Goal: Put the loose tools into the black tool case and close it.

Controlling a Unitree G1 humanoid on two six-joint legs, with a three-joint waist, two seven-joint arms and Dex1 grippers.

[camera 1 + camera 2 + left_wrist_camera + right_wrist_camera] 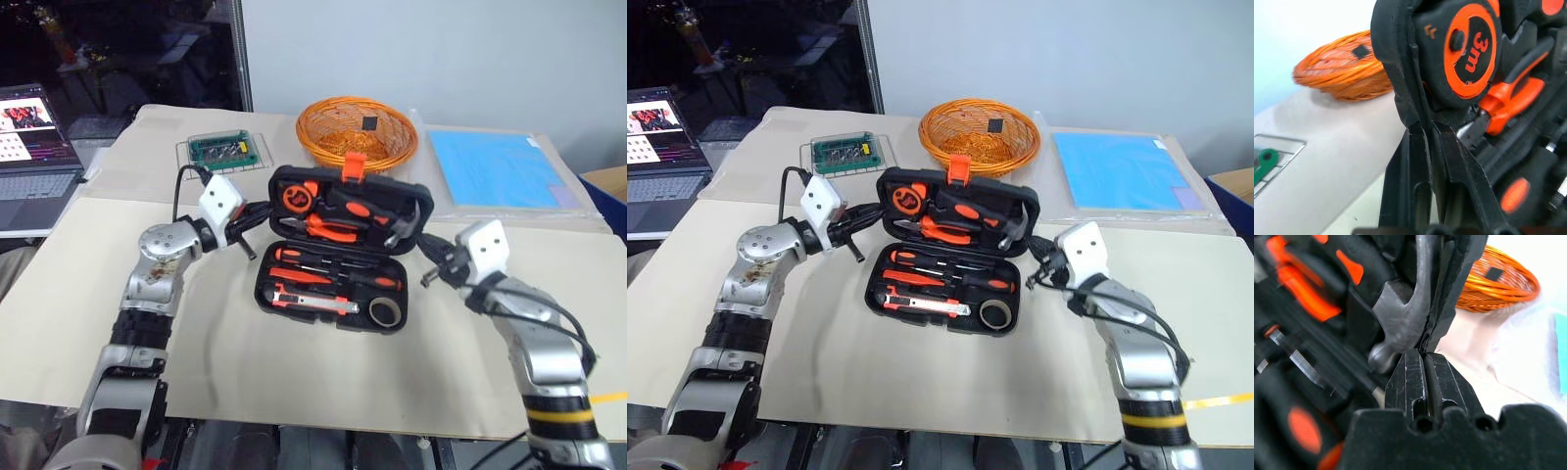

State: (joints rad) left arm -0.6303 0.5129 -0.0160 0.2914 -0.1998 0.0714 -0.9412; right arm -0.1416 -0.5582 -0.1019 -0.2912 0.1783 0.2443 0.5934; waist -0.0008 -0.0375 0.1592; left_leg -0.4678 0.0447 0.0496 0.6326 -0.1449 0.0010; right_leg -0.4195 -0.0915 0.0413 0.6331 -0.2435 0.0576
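Two screwdrivers (328, 262), a utility knife (312, 302) and a tape roll (386, 312) lie in the black tool case's (338, 247) lower half mid-table, lid half raised. Left gripper (257, 219), fingers pressed together, meets the lid's left edge; right gripper (429, 251), fingers likewise together, its right edge. Bare table surrounds the case.

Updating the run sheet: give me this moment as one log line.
stage: closing | black tool case: half open, tools seated | left gripper: at lid's left edge | right gripper: shut at lid's right edge

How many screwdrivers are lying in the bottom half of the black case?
2 screwdrivers, both in the upper rows of the black tool case's lower half, above the utility knife and tape roll. More could hide in the raised lid.
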